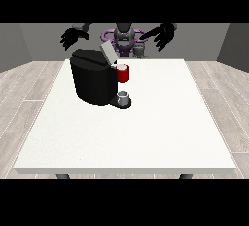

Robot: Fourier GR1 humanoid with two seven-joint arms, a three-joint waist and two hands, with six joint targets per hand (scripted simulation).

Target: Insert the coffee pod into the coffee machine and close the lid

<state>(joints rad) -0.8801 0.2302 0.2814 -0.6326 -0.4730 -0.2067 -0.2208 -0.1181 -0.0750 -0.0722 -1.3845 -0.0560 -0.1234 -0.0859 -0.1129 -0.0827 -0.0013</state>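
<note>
The black coffee machine (95, 81) stands on the white table (146, 132), left of centre, with its grey lid (107, 52) tilted up and open. A red thing at the machine (123, 73) sits under the lid at the machine's front. A small grey cup (124, 97) rests on the machine's base. The hand at the view's left (73, 36) hovers open behind the machine. The hand at the view's right (163, 35) is open too, raised beyond the far edge. Neither hand holds anything.
The table's near half and right side are bare white surface. Grey walls and a wooden floor surround the table. The robot's torso (124, 37) is behind the far edge.
</note>
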